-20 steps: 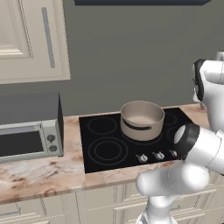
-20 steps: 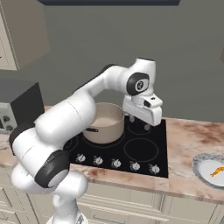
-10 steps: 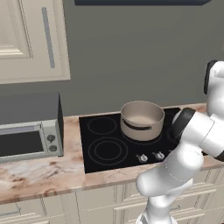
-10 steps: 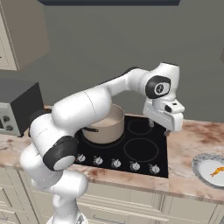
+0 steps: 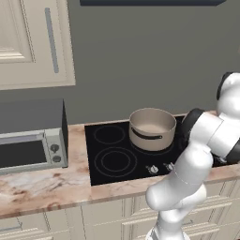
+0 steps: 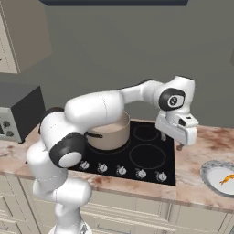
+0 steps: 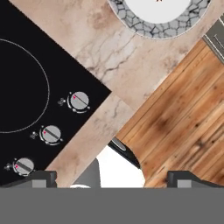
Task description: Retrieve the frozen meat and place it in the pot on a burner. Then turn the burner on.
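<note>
The marble counter (image 6: 196,160) carried a black cooktop (image 6: 151,157); at its ten o'clock stood the pot (image 6: 109,132), seemingly without meat. My pincer (image 6: 171,140) hung open, gripping nothing. Fetching meat and lighting the burner remained.

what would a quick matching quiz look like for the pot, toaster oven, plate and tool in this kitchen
Things:
1. round beige-tan metal pot
2. grey boxy toaster oven
3. round white plate with a stone-patterned rim
4. robot's two-finger tool

Places or states:
A. on the marble counter right of the cooktop
B. open, holding nothing
C. on the black glass cooktop
D. on the counter left of the cooktop

Pairs: 1-C, 2-D, 3-A, 4-B
</note>
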You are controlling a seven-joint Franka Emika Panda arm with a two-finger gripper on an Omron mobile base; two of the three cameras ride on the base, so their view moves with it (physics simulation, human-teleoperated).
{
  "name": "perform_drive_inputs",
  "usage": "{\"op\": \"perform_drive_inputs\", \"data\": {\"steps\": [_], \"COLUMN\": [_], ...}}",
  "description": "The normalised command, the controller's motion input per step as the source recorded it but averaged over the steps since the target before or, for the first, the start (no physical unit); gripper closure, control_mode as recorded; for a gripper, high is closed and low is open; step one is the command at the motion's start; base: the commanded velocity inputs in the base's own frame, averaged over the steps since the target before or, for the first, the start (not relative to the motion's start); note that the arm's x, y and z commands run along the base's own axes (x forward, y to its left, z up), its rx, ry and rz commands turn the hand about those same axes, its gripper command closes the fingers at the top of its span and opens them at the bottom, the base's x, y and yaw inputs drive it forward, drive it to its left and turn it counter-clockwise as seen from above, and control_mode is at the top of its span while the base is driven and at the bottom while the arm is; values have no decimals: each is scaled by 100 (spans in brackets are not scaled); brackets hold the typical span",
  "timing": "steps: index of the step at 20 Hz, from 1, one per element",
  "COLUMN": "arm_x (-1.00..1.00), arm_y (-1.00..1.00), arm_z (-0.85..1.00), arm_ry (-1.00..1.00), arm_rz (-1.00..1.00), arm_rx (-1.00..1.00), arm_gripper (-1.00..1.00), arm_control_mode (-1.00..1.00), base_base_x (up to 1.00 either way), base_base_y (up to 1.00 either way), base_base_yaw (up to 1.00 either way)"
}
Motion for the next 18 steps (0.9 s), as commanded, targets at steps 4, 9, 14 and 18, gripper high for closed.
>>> {"op": "perform_drive_inputs", "data": {"steps": [4,9,14,18], "arm_x": [0,0,1,0], "arm_y": [-45,-45,-55,-68], "arm_z": [-21,-14,-3,0], "arm_ry": [0,0,0,0], "arm_rz": [0,0,0,0], "arm_rx": [0,0,0,0], "arm_gripper": [-100,-100,-100,-100], "arm_control_mode": [-100,-100,-100,-100], "base_base_x": [0,0,0,0], "base_base_y": [0,0,0,0], "base_base_yaw": [0,0,0,0]}}
